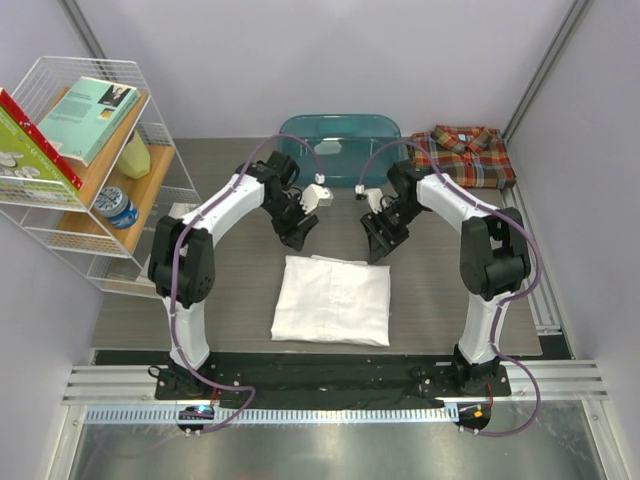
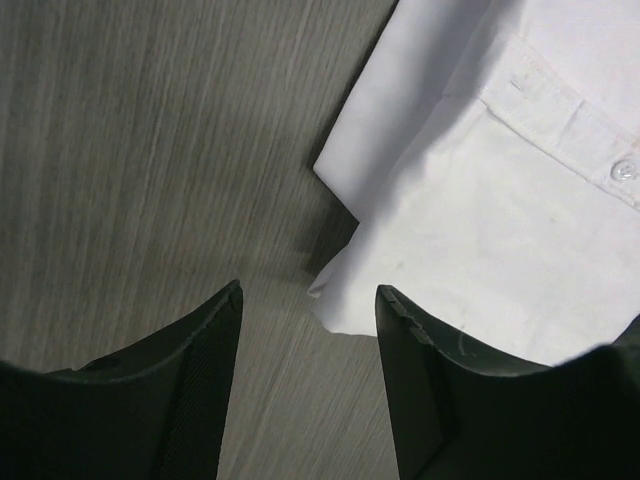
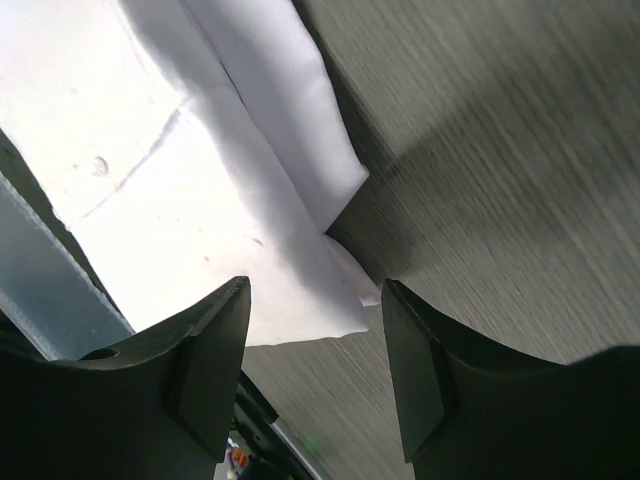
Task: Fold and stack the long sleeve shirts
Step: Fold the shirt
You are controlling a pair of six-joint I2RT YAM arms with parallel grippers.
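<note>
The white long sleeve shirt lies folded into a rectangle in the middle of the table. Its far left corner shows in the left wrist view and its far right corner in the right wrist view. My left gripper hovers open just beyond the far left corner, nothing between its fingers. Over the far right corner my right gripper is open too, with bare table and cloth edge below the gap. The plaid long sleeve shirt lies folded at the back right.
A teal plastic tub stands at the back centre, behind both grippers. A white wire shelf with books, a bottle and a can stands at the left. A rail runs along the near edge.
</note>
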